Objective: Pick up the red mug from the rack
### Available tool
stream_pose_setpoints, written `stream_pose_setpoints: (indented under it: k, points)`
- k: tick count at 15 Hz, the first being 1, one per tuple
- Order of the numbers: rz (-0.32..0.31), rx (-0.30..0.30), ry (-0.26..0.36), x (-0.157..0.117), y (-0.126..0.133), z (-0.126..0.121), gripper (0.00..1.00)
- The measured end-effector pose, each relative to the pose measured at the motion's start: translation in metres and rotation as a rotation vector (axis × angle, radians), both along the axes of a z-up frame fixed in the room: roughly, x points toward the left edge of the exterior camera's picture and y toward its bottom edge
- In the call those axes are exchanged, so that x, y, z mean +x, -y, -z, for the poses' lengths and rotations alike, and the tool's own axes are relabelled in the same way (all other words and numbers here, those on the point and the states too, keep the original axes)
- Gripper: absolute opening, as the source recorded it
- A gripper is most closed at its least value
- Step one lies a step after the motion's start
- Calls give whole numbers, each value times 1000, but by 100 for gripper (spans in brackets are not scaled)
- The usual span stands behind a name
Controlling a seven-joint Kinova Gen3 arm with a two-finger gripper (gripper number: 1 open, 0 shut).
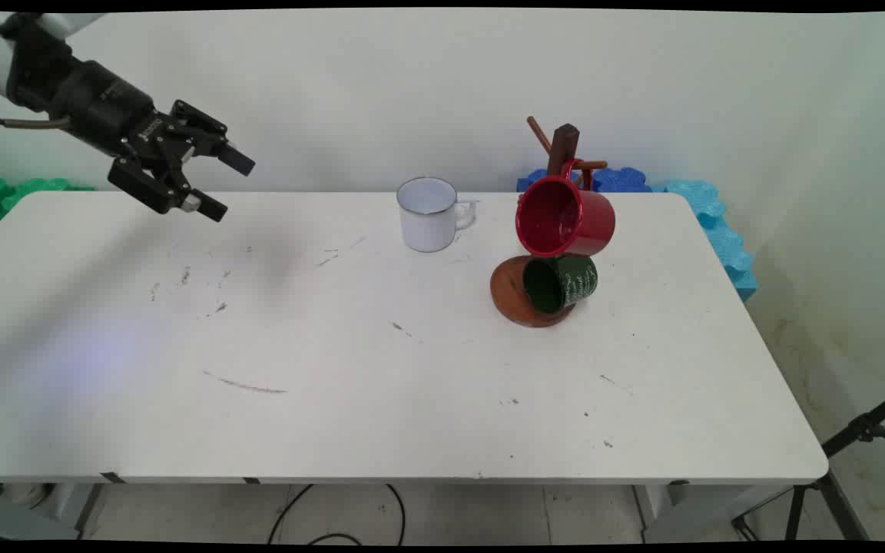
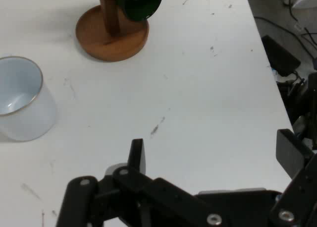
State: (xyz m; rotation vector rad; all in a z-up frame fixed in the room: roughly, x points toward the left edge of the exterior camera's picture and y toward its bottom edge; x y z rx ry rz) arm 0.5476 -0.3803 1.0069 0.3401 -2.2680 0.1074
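Observation:
My gripper (image 1: 226, 184) hangs open and empty above the table's far left part, well to the left of every mug. In the hand view its two fingers (image 2: 137, 155) stand wide apart with only bare table between them. A white enamel mug (image 1: 429, 214) stands upright near the table's far edge, also seen in the hand view (image 2: 19, 105). To its right a wooden mug tree (image 1: 563, 150) rises from a round brown base (image 1: 510, 296). A red mug (image 1: 564, 217) and, below it, a dark green mug (image 1: 561, 282) hang on the tree.
The white table (image 1: 381, 384) carries scuff marks. Green foam blocks (image 1: 4, 196) lie behind its far left corner and blue ones (image 1: 707, 223) behind its far right corner. A black tripod (image 1: 857, 438) stands at the lower right, and cables lie on the floor under the near edge.

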Motion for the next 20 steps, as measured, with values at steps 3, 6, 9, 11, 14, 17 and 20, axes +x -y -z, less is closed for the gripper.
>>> stream_pose_setpoints:
  k: [3, 6, 9, 11, 14, 17, 20]
  points:
    - [-33, -12, 12, -4, 8, 3, 100]
    - [-70, -27, 11, -19, 16, 2, 100]
    - [-92, -43, -10, -41, 20, -4, 100]
    - [-113, -54, -33, -61, 22, -10, 100]
    - [-146, -61, -64, -92, 21, -19, 100]
    - [-194, -63, -96, -131, 17, -27, 100]
    - [-238, -60, -129, -169, 16, -34, 100]
